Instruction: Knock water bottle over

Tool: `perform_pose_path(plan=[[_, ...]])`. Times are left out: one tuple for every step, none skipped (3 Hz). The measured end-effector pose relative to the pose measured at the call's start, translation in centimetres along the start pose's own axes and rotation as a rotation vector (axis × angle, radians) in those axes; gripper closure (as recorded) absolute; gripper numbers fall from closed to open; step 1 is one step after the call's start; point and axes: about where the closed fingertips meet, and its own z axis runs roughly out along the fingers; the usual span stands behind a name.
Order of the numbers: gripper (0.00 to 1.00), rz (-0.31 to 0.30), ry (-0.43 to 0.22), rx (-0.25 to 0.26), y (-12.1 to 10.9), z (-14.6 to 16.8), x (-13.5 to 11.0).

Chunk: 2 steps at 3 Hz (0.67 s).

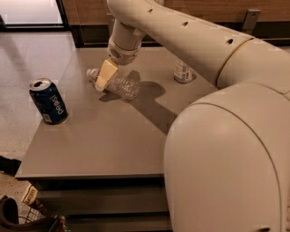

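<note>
Currently: water bottle (122, 87), toppled; I judge it light, slick; hold mid-body. Gripper (105, 76) at its neck, closure I cannot tell.

The single camera looks steeply down from beyond the table's (90, 136) near edge toward the wood-panelled wall (272, 7) past its far edge. The robot arm (217, 136) crowds the right foreground. The gripper (104, 78) sits over the table's far-left part.

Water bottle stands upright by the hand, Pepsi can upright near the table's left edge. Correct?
No. The camera view shows the water bottle lying on its side on the table, with the hand at its cap end. The Pepsi can does stand upright near the left edge.
</note>
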Motion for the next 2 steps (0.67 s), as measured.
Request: perform_pose_path(plan=[[0.0, 0.019, 0.056, 0.054, -0.2, -4.1, -0.2], [0.0, 0.034, 0.109, 0.134, 0.1, -9.3, 0.0]])
